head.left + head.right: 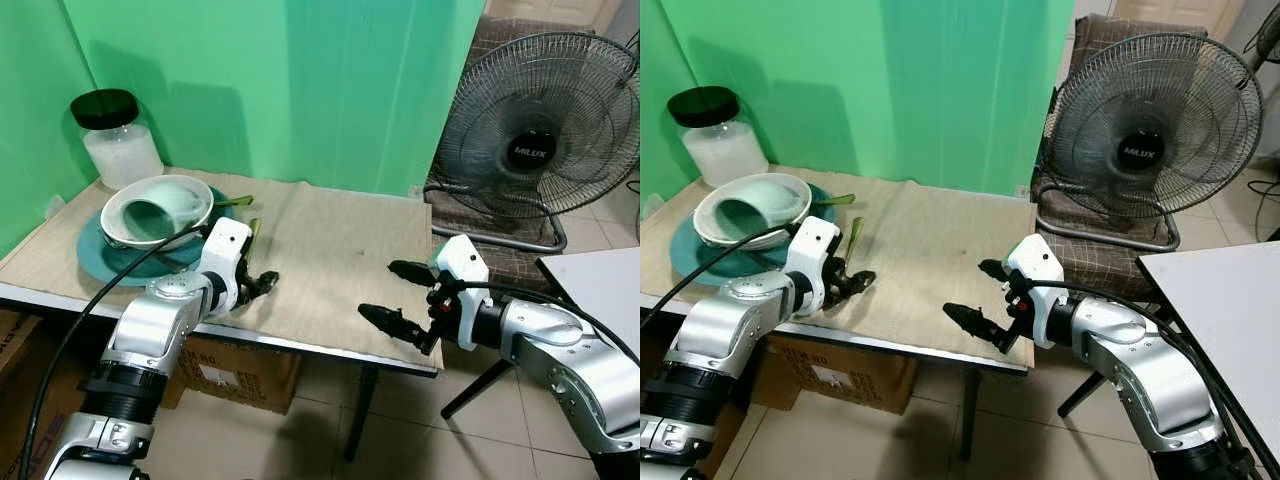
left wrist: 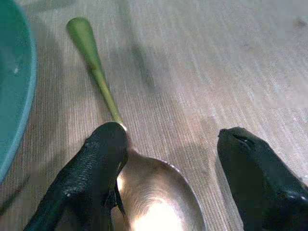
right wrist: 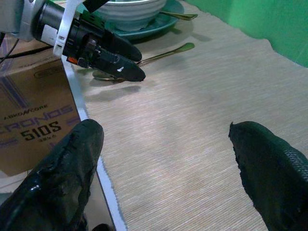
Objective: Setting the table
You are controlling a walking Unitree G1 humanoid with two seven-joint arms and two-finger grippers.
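1. We count two spoons: one spoon point(image 2: 159, 202) under our left gripper point(image 1: 262, 284), and a second spoon point(image 1: 235, 202) resting on the plate rim.
2. We see one teal plate point(image 1: 105, 255).
3. One white bowl point(image 1: 158, 208) sits on that plate.
4. One cup point(image 1: 152, 220) lies tipped inside the bowl.
5. One glass jar point(image 1: 115, 140) with a black lid stands at the back.
6. One beige table mat point(image 1: 330, 250) covers the table.
7. One fan point(image 1: 540, 125) stands to the right.
8. Cardboard boxes sit under the table.
9. We have two grippers: the left one and the right gripper point(image 1: 400, 295).
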